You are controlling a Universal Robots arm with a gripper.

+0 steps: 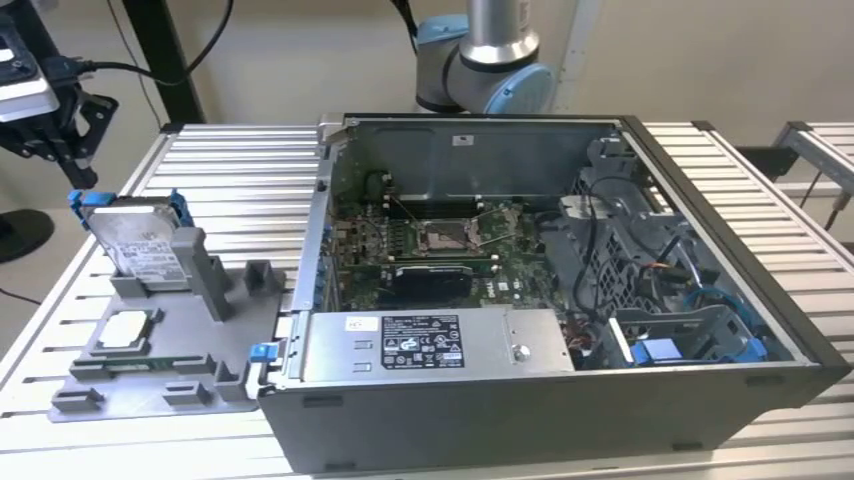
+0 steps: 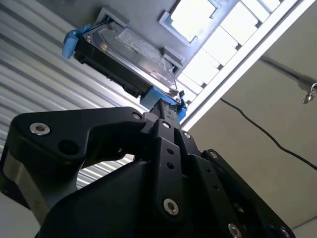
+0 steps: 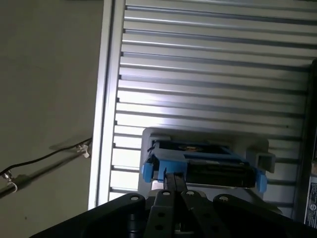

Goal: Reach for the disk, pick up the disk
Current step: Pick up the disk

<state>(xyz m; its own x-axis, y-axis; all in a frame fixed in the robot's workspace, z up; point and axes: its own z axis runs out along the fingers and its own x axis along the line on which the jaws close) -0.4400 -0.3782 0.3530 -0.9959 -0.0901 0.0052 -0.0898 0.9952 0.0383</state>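
Closest, in the first wrist view, my hand (image 3: 173, 177) looked pressed together and empty, poised over the disk (image 3: 198, 161) without touching. In the exterior view the disk stood on edge in a grey stand (image 1: 198, 265) on the counter (image 1: 240, 160), at five o'clock from my hand, top edge running nine to three.

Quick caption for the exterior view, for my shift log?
Gripper hovers near the disk standing in its grey holder, beside the open computer case.

A grey tray (image 1: 187, 392) carrying a small chip (image 1: 127, 328) is lying just beside the open case (image 1: 534, 410) on the slatted table (image 1: 227, 170).
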